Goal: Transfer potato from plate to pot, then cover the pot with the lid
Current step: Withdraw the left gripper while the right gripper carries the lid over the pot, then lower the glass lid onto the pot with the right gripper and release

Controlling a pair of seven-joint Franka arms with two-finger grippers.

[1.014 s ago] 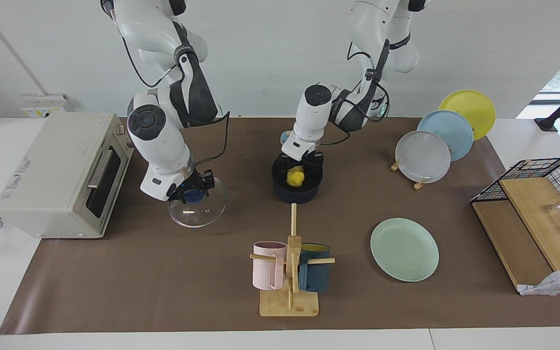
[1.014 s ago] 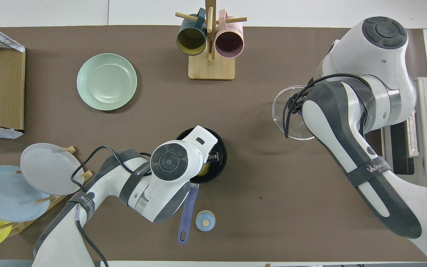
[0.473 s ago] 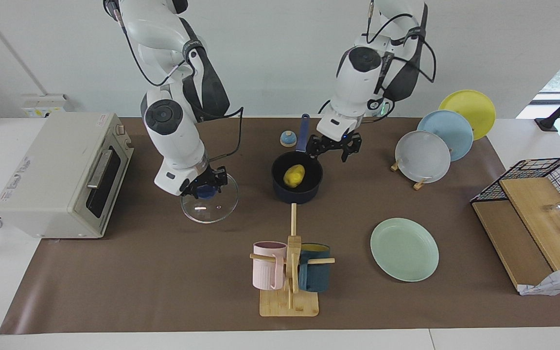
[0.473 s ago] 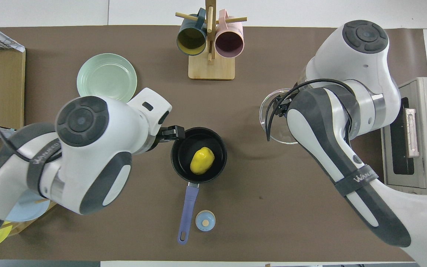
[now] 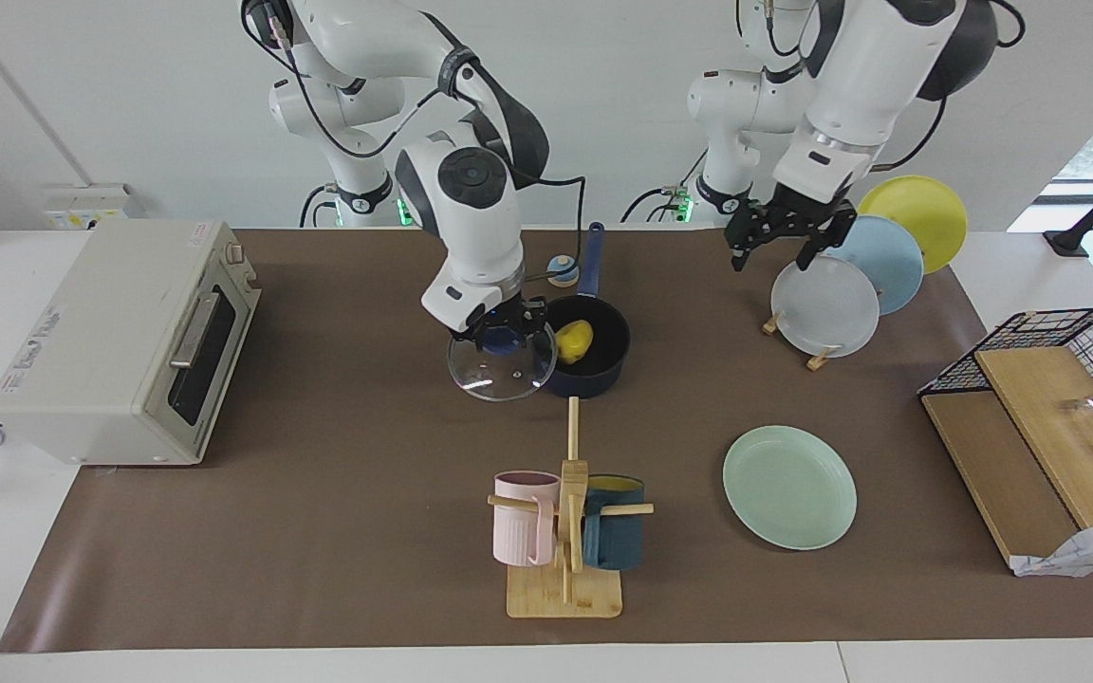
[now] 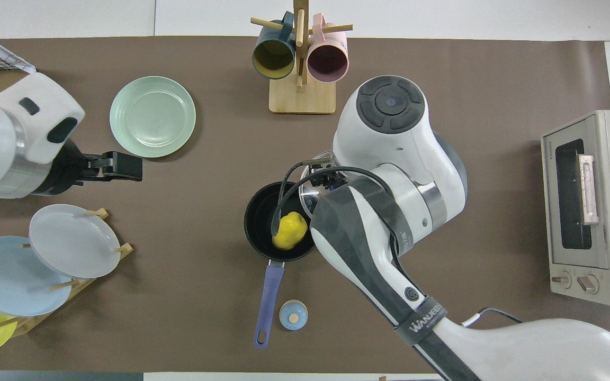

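Brown mat: pot handle toward robots; right gripper pinching lid; left gripper spread.

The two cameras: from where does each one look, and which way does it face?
Facing view: high across the table, facing the robots; both arms come down from the top, the right hand holding the lid beside the pot.
Overhead view: above the robots' end, looking steeply down; arms enter from the left and lower right, the left hand beside the plate.
Shared: pot, potato, plate, seen half a turn apart.
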